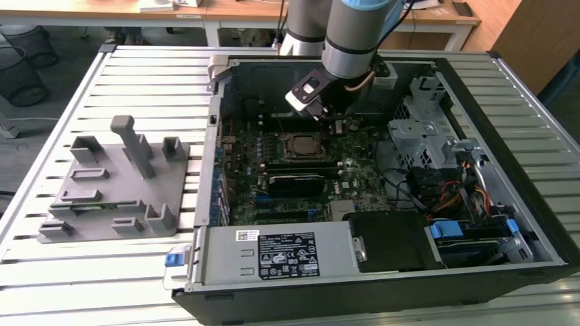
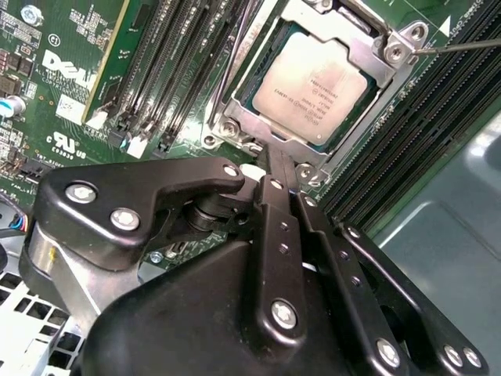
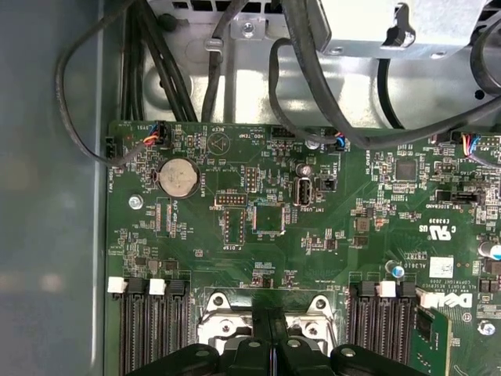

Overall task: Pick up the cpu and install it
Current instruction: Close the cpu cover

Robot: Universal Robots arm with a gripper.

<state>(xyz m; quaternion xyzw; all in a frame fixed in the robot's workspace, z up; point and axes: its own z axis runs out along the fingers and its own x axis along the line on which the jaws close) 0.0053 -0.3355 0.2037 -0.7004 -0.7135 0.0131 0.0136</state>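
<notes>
Sitting in its socket (image 2: 389,53) (second wrist view), cpu (image 2: 313,84) beside end effector (image 2: 275,160).

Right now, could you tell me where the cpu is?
In the second wrist view the cpu sits in the motherboard socket, just beyond the gripper.

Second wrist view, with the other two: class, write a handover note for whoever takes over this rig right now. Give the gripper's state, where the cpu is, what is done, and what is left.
Gripper: shut and holding nothing, with its tips at the edge of the socket frame, inside the open computer case. I cannot tell whether it touches the frame.
Cpu: lies flat in the socket, silver top up, with the frame around it.
Done: the cpu is placed in the socket.
Left: I cannot tell whether the frame is latched, so check that.
</notes>
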